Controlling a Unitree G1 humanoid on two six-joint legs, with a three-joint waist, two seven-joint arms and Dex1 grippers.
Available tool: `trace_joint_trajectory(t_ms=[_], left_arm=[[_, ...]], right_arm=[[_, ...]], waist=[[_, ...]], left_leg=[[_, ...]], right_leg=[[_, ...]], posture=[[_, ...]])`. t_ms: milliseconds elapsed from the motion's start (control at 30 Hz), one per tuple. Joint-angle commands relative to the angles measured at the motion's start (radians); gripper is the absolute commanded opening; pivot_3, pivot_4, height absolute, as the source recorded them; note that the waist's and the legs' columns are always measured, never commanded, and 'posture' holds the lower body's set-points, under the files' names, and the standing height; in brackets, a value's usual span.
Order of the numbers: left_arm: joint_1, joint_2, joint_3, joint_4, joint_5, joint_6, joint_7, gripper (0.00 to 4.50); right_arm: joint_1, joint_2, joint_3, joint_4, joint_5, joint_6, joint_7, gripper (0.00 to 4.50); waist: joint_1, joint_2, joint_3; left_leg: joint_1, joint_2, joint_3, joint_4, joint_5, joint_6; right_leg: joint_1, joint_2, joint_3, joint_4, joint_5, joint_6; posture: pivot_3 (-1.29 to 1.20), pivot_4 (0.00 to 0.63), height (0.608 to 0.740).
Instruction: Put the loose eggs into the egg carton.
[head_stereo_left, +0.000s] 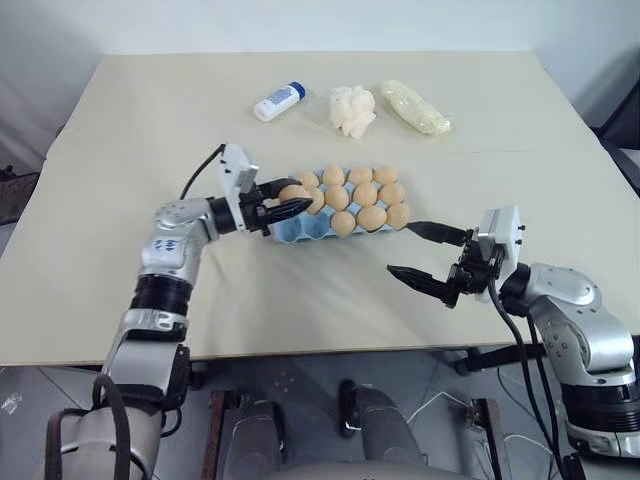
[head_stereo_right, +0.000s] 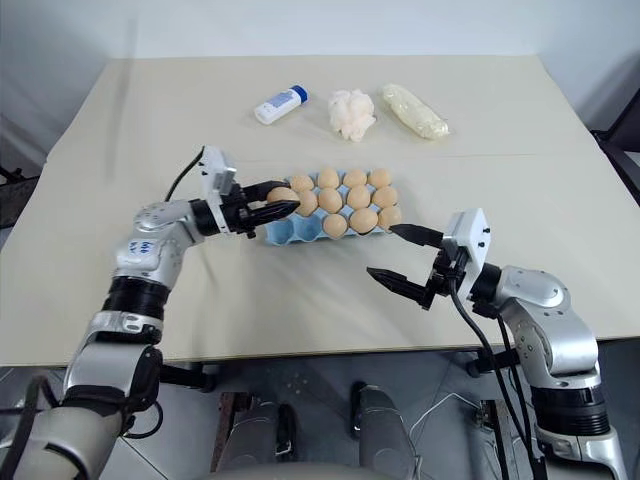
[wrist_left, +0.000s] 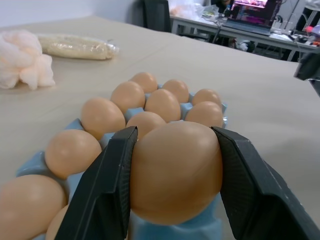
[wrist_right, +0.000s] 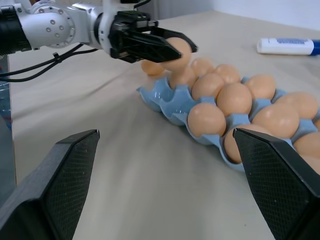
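Over carton (head_stereo_left: 300, 232), one clawed egg (head_stereo_left: 293, 194).

Tan egg (wrist_left: 175, 172) over blue carton (head_stereo_left: 300, 232) (nearly full)

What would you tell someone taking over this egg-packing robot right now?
Left gripper: shut on a tan oval egg, held over the left end of the light blue moulded egg carton.
Right gripper: open, empty, hovering right of the carton.
Done: about thirteen eggs sit in cups.
Left: set this egg into one of the free cups at the carton's left end. One other loose egg lies on the beige table.
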Motion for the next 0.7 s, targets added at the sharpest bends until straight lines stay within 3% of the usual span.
trace_joint_trajectory(t_ms=[33,400,667,700], left_arm=[[-0.079,-0.037,-0.010,0.100,0.037,-0.069,-0.009,1.99],[-0.158,-0.107,-0.038,0.259,0.117,-0.139,-0.049,1.99],[-0.149,-0.095,-0.034,0.248,0.153,-0.129,-0.031,4.43],[-0.148,-0.093,-0.031,0.245,0.154,-0.131,-0.028,4.47]], right_arm=[[0.015,0.027,-0.019,-0.093,0.035,-0.019,-0.036,4.50],[0.061,0.061,-0.016,-0.172,0.025,-0.013,-0.135,4.50],[0.072,0.032,-0.038,-0.165,0.026,-0.014,-0.144,4.50],[0.067,0.030,-0.038,-0.160,0.026,-0.014,-0.144,4.50]], waist=[[0.000,0.000,0.000],[-0.002,0.000,0.000],[0.000,0.000,0.000],[-0.001,0.000,0.000]], left_leg=[[0.000,0.000,0.000,0.000,0.000,0.000],[-0.001,0.000,-0.001,0.000,0.000,0.000],[-0.001,0.000,-0.002,0.001,0.001,0.001],[-0.001,0.000,-0.003,0.001,0.001,0.002]], right_leg=[[0.000,0.000,0.000,0.000,0.000,0.000],[0.000,0.000,0.000,-0.001,0.000,0.000],[0.002,0.000,-0.001,-0.001,0.000,0.000],[0.002,0.000,-0.001,-0.001,0.000,0.000]], posture=[[0.00,0.150,0.740],[0.00,0.150,0.740],[0.00,0.150,0.740],[0.00,0.150,0.740]])
